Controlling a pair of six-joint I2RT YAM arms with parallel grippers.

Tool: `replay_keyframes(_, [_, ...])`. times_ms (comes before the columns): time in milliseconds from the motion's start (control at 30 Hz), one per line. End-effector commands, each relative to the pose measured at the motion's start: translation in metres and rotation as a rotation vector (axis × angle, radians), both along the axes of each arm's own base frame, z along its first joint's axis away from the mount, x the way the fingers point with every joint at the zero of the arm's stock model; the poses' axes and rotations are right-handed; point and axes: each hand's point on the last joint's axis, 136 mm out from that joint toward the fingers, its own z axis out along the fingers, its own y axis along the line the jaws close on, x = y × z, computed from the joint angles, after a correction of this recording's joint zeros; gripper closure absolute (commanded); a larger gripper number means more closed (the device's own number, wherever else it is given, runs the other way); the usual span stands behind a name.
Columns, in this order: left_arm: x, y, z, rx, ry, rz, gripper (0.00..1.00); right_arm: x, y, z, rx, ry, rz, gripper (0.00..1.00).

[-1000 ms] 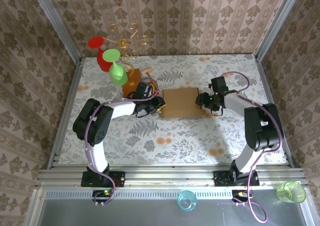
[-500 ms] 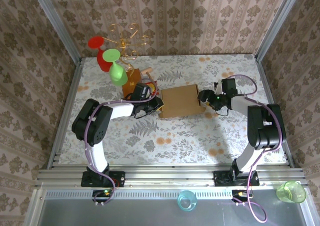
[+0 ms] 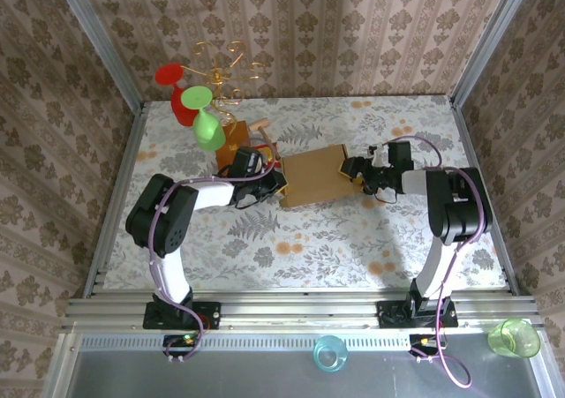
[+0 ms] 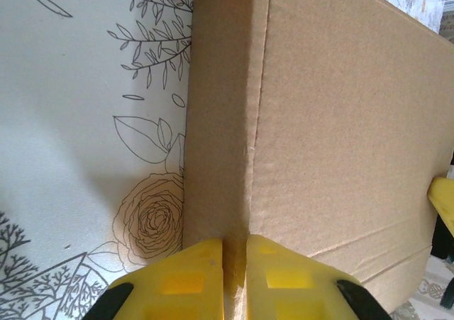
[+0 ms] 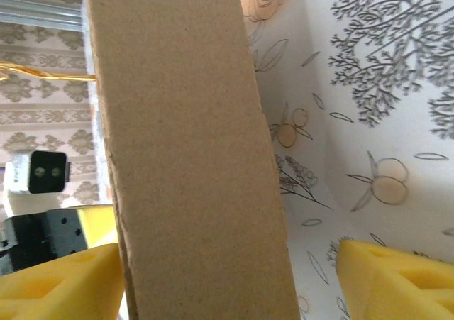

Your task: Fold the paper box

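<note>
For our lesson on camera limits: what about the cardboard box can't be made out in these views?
Top view: inside of the paper box, covered by its top panel.
Left wrist: the box's right end, cut by the frame edge.
Right wrist: the box's far face, hidden behind its near panel.

paper box [image 3: 316, 176] between both hands | left hand [image 3: 281, 183] on its left edge; right hand [image 3: 352, 168] straddling its right edge

Reads bright and evenly lit from above, with soft grey shadows falling on the table [image 3: 265, 239] close beside the paper box [image 3: 313, 176]. Looks sharp on the cardboard grain in both wrist views, but blurs at the yellow fingertips [image 4: 186, 281] just below it.
</note>
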Motion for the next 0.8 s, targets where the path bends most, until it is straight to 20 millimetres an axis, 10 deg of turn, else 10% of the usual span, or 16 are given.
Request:
replay_keyframes(0, [-0.011,0.019,-0.031,0.07,0.076,0.024,0.88,0.003,0.017,0.008,0.101,-0.019,0.037,0.24])
replay_keyframes(267, [-0.006,0.019,-0.011,0.016,0.02,0.021,0.79,0.009,0.024,0.007,0.176,0.0,0.003,0.36])
replay_keyframes(533, [-0.007,0.031,0.06,-0.066,-0.256,0.034,0.46,-0.002,0.018,0.007,0.249,0.119,-0.076,0.58])
replay_keyframes(767, [-0.014,0.054,0.063,-0.151,-0.208,0.109,0.38,-0.025,0.018,0.02,0.334,0.254,-0.127,0.57])
